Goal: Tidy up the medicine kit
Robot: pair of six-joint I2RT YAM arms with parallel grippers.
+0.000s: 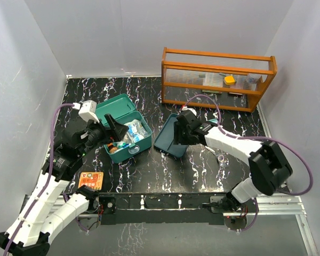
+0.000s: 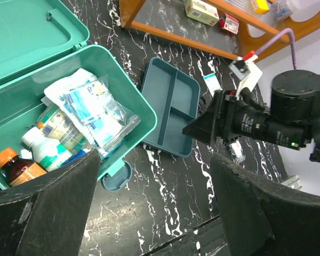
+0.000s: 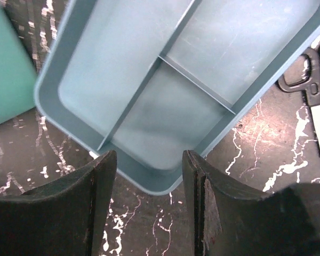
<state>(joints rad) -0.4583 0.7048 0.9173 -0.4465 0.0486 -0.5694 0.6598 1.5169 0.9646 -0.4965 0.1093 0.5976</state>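
The teal medicine kit (image 1: 140,143) stands open at the left middle, its lid (image 1: 114,106) laid back. Inside it are a clear bag of packets (image 2: 90,106), a white bottle (image 2: 40,146) and a brown bottle with an orange cap (image 2: 13,165). Its divided insert tray (image 1: 167,137) lies empty on the table to the right of the box and also shows in the left wrist view (image 2: 170,106). My left gripper (image 2: 154,176) is open and empty, above the box's left side. My right gripper (image 3: 148,160) is open and empty, its fingers on either side of the tray's near corner (image 3: 160,184).
An orange slatted rack (image 1: 216,77) at the back right holds small boxes and a yellow item. An orange packet (image 1: 90,180) lies at the front left. Scissors (image 3: 304,80) lie right of the tray. A small clear item (image 1: 222,158) lies near the right arm.
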